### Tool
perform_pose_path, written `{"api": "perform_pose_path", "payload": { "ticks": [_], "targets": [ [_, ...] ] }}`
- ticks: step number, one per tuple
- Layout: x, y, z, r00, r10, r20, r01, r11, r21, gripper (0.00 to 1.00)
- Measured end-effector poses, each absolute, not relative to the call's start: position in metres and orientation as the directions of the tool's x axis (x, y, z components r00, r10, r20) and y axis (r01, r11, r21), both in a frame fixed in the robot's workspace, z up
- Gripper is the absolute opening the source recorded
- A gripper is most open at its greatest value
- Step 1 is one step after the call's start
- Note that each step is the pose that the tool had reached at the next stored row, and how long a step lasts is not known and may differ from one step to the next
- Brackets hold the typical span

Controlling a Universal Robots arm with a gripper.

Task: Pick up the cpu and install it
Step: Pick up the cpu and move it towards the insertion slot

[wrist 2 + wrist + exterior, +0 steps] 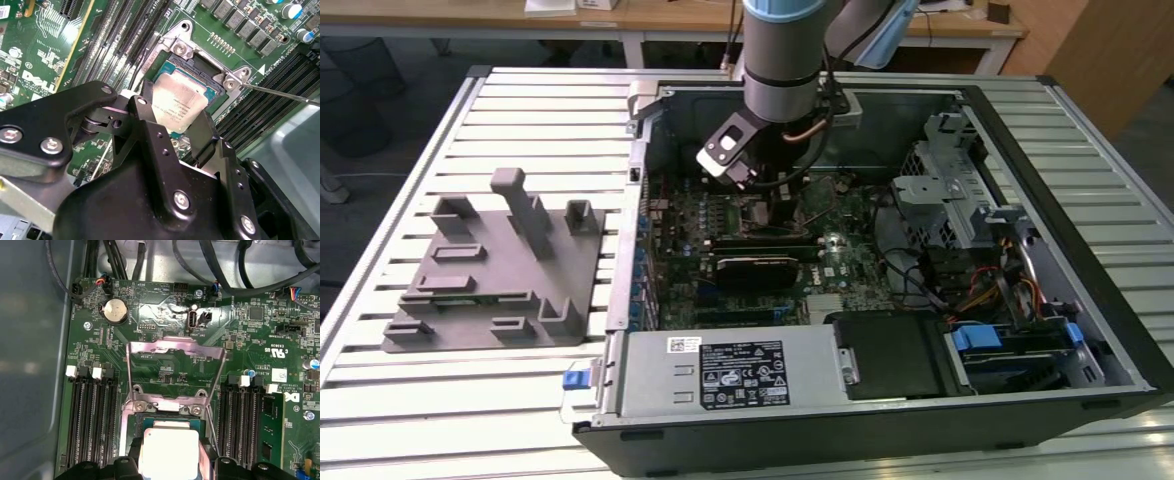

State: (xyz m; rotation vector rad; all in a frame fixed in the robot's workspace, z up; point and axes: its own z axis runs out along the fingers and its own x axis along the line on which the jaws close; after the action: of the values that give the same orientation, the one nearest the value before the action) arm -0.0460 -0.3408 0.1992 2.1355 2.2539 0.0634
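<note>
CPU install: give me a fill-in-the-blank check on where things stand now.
The gripper holds the cpu just over the motherboard's ___.
The hinged metal retention frame is flipped ___.
The grey fixture sits at the exterior view's ___ of the computer case.
Missing words: socket; open; left.

1. A slatted metal table [520, 110] fills most of the exterior view, its pale ribs running left to right.
2. Along the top edge stands a light wooden desk [667, 18] with white legs.
3. At upper right is a wooden panel [1107, 50], possibly a cabinet side.
4. At upper left, dark floor [420, 95] lies under soft, even light.
</note>
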Motion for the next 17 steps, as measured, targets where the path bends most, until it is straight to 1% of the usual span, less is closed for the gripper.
{"api": "perform_pose_path", "payload": {
  "ticks": [17],
  "targets": [
    [-0.0464,-0.3399,0.1962,-0.053,0.999,0.002,0.997,0.053,0.054,0.53]
  ]
}}
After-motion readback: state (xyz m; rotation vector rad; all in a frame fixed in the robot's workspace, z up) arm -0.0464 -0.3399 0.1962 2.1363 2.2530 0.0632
